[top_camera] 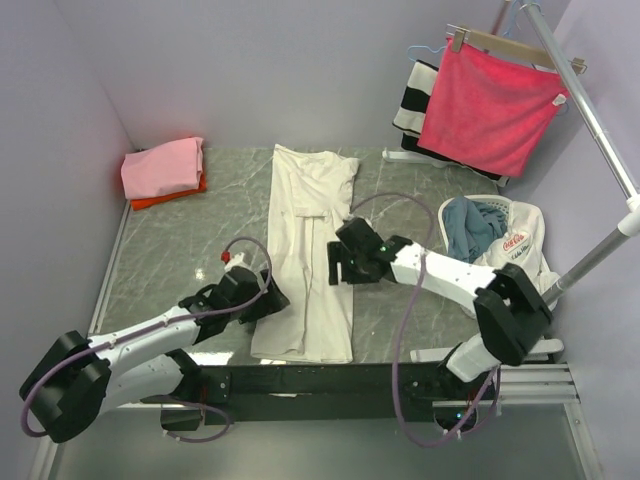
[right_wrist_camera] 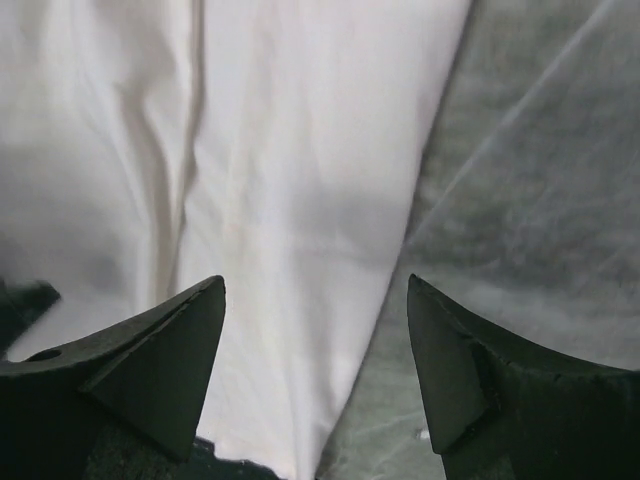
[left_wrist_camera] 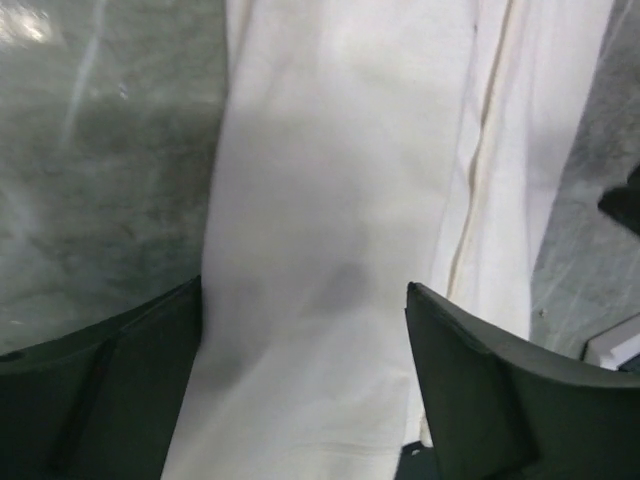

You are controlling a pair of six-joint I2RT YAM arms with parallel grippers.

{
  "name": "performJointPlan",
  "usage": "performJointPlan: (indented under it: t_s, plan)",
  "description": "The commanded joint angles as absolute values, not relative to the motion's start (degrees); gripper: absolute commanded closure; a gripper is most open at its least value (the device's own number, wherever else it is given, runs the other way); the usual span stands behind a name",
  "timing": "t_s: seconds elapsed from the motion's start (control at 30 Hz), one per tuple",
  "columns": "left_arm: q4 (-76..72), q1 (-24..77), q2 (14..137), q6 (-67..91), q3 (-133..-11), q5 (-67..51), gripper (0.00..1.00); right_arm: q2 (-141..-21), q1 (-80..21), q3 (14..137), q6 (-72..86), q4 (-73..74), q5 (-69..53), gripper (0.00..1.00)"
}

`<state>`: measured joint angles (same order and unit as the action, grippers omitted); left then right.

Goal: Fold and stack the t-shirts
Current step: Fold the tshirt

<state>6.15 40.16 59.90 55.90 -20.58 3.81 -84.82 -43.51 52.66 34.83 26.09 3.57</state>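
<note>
A cream t-shirt lies folded into a long narrow strip down the middle of the marble table. At the back left a pink t-shirt rests folded on an orange-red one. My left gripper hovers at the strip's left edge near its lower end; its jaws stand open over the cream cloth and hold nothing. My right gripper is open at the strip's right edge, straddling the border of the cloth and bare table.
A bright red cloth hangs on a wooden hanger at the back right, a striped cloth behind it. A white basket with blue fabric stands at the right. A metal rack pole runs along the right side.
</note>
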Motion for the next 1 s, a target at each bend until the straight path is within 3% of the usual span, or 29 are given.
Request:
performJointPlan:
  t_s: [0.0, 0.07, 0.13, 0.17, 0.27, 0.33, 0.53, 0.57, 0.63, 0.67, 0.73, 0.77, 0.97]
  plan:
    - [13.2, 44.8, 60.6, 63.7, -15.2, 4.9, 0.2, -91.4, -41.2, 63.1, 28.0, 23.4, 2.8, 0.21]
    - [14.6, 46.7, 59.8, 67.0, -13.7, 5.3, 0.25, -95.5, -40.4, 69.2, 25.8, 24.5, 2.5, 0.21]
    - [15.7, 47.9, 58.4, 69.6, -12.9, 5.8, 0.36, -99.2, -39.8, 74.3, 24.4, 26.3, 2.1, 0.21]
    - [16.3, 48.8, 57.8, 70.3, -12.4, 6.0, 0.5, -100.1, -39.6, 75.7, 23.9, 26.6, 1.7, 0.21]
    - [20.2, 50.3, 55.2, 73.1, -12.0, 7.2, 0.76, -103.9, -38.2, 79.8, 23.0, 27.0, 0.8, 0.21]
    - [22.1, 50.8, 53.4, 74.4, -11.7, 7.0, 0.85, -105.8, -37.1, 82.0, 22.8, 26.3, 0.2, 0.21]
    - [26.3, 52.8, 50.5, 77.5, -12.3, 7.5, 0.84, -115.2, -33.7, 91.1, 20.6, 27.2, -2.4, 0.22]
    - [27.2, 53.5, 50.1, 77.6, -13.4, 8.6, 0.78, -116.0, -33.5, 92.4, 20.2, 27.4, -2.2, 0.22]
    - [30.0, 53.8, 48.7, 76.5, -15.3, 10.4, 0.46, -117.4, -32.4, 95.7, 19.3, 28.3, -3.1, 0.22]
    - [30.6, 53.8, 48.2, 75.7, -17.6, 11.4, 0.25, -117.4, -32.1, 96.1, 19.0, 27.9, -4.2, 0.22]
    - [32.0, 53.8, 46.9, 73.3, -20.5, 15.3, 0.05, -118.1, -30.9, 98.3, 18.6, 27.9, -4.6, 0.22]
    - [33.4, 53.8, 46.6, 72.5, -23.4, 16.6, 0.01, -118.3, -30.6, 99.2, 18.4, 28.5, -4.7, 0.22]
    - [25.7, 50.1, 51.6, 59.5, -34.2, 30.8, 0.01, -121.8, -27.6, 104.8, 18.0, 29.5, -7.7, 0.21]
